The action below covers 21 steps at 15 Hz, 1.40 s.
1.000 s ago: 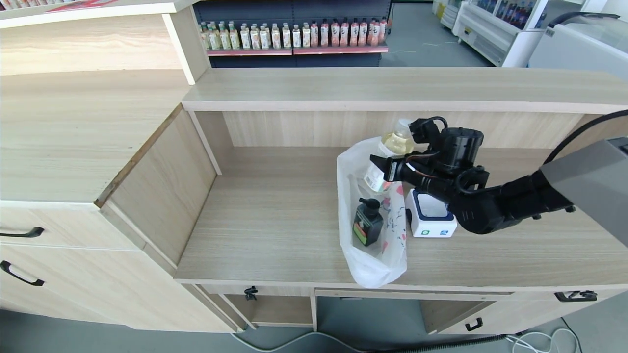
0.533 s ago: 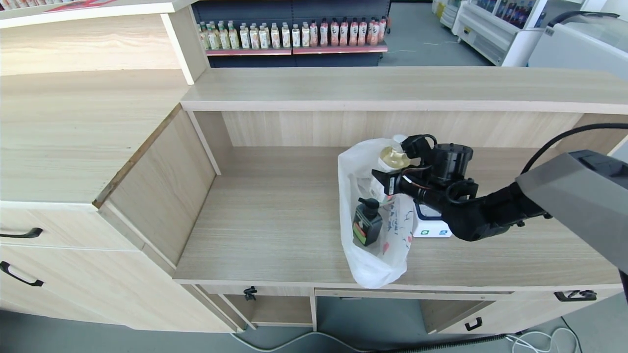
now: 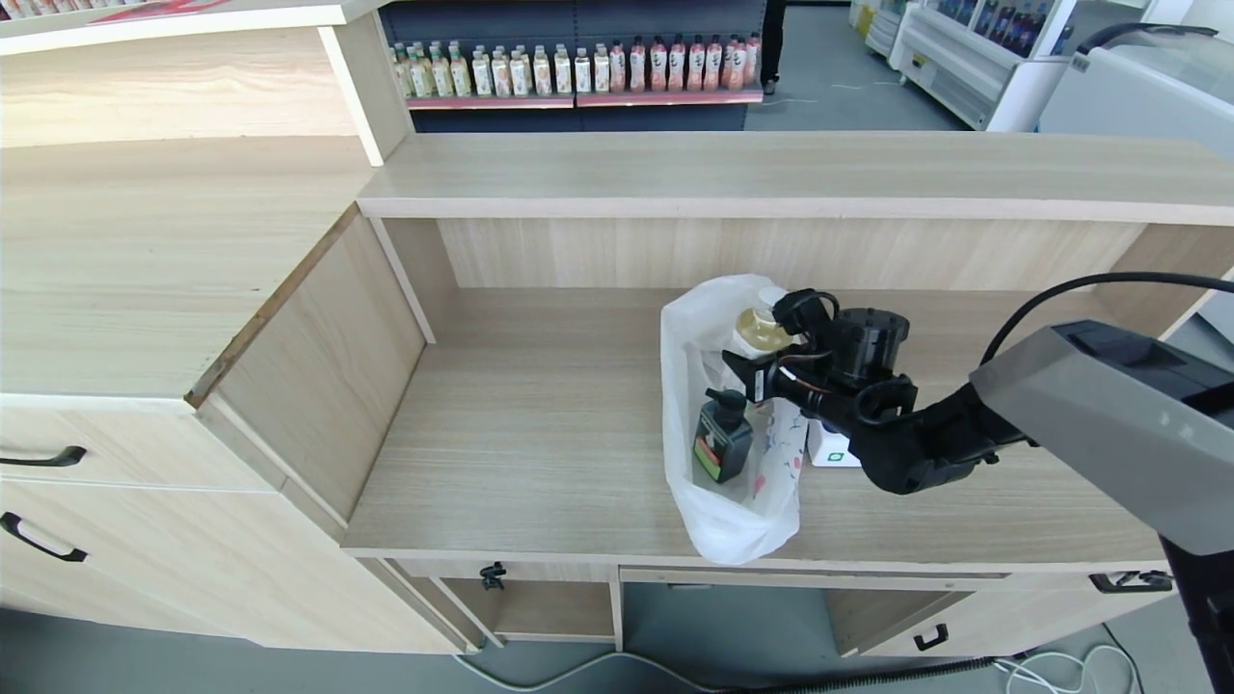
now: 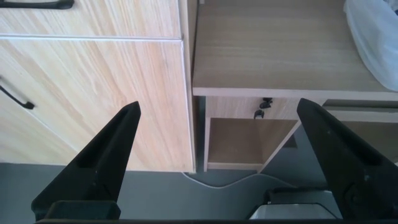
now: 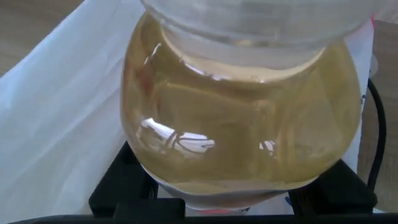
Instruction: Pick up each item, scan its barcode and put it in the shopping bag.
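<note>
A white plastic shopping bag [image 3: 718, 520] stands open on the wooden counter, with a dark pump bottle [image 3: 721, 439] inside it. My right gripper [image 3: 771, 352] is shut on a clear bottle of yellow liquid [image 3: 762, 330] and holds it in the bag's mouth, above and behind the pump bottle. In the right wrist view the yellow bottle [image 5: 242, 118] sits between the black fingers [image 5: 118, 193], with white bag plastic [image 5: 56, 124] around it. My left gripper [image 4: 217, 162] hangs open, well above the counter's height, with nothing between its fingers.
A small white scanner box [image 3: 831, 446] stands on the counter [image 3: 540, 443] just right of the bag, partly behind my right arm. A raised ledge [image 3: 771, 173] runs along the back. Drawers [image 3: 116, 463] and a cabinet side wall stand at the left.
My right gripper has moved down with the yellow bottle, lowering it further into the mouth of the bag.
</note>
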Motion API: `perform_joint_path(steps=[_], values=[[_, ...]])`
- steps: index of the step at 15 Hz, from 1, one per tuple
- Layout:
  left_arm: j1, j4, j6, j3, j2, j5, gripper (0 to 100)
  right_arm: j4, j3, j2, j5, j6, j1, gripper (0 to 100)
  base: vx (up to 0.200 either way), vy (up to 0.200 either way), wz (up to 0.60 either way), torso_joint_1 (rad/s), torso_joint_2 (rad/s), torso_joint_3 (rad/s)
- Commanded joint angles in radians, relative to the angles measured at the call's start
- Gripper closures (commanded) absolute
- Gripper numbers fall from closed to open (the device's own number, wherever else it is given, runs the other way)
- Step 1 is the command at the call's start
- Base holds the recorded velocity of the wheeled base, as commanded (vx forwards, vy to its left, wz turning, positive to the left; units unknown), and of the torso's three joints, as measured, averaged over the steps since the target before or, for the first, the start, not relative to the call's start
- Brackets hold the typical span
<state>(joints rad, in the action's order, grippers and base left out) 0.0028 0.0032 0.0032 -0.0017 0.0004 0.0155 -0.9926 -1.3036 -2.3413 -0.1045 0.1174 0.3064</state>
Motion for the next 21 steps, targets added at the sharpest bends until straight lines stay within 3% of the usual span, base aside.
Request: perform_joint_path(steps=[1, 2, 3, 8, 10, 16, 19, 21], values=[[0.000, 0.000, 0.000, 0.000, 0.000, 0.000, 0, -0.001, 0.001, -0.026, 0.000, 0.010, -0.001, 100, 0.000, 0.000, 0.00, 0.000, 0.00, 0.000], [0.000, 0.000, 0.000, 0.000, 0.000, 0.000, 0, 0.000, 0.001, -0.027, 0.000, 0.011, -0.001, 100, 0.000, 0.000, 0.00, 0.000, 0.00, 0.000], [0.000, 0.000, 0.000, 0.000, 0.000, 0.000, 0, -0.001, 0.003, -0.030, 0.000, 0.011, -0.001, 0, 0.000, 0.000, 0.00, 0.000, 0.00, 0.000], [0.000, 0.000, 0.000, 0.000, 0.000, 0.000, 0, 0.006, 0.003, 0.053, -0.050, -0.016, 0.000, 0, 0.000, 0.000, 0.00, 0.000, 0.00, 0.000], [0.000, 0.000, 0.000, 0.000, 0.000, 0.000, 0, 0.014, 0.007, 0.126, -0.070, -0.091, -0.001, 0, 0.000, 0.000, 0.00, 0.000, 0.00, 0.000], [0.000, 0.000, 0.000, 0.000, 0.000, 0.000, 0, 0.178, 0.064, 0.442, -0.090, -0.137, -0.020, 0, 0.000, 0.000, 0.00, 0.000, 0.00, 0.000], [0.000, 0.000, 0.000, 0.000, 0.000, 0.000, 0, 0.285, 0.257, 0.628, 0.028, -0.104, -0.115, 0, 0.000, 0.000, 0.00, 0.000, 0.00, 0.000], [0.000, 0.000, 0.000, 0.000, 0.000, 0.000, 0, 0.287, 0.483, 0.740, 0.157, -0.050, -0.266, 0, 0.000, 0.000, 0.00, 0.000, 0.00, 0.000]])
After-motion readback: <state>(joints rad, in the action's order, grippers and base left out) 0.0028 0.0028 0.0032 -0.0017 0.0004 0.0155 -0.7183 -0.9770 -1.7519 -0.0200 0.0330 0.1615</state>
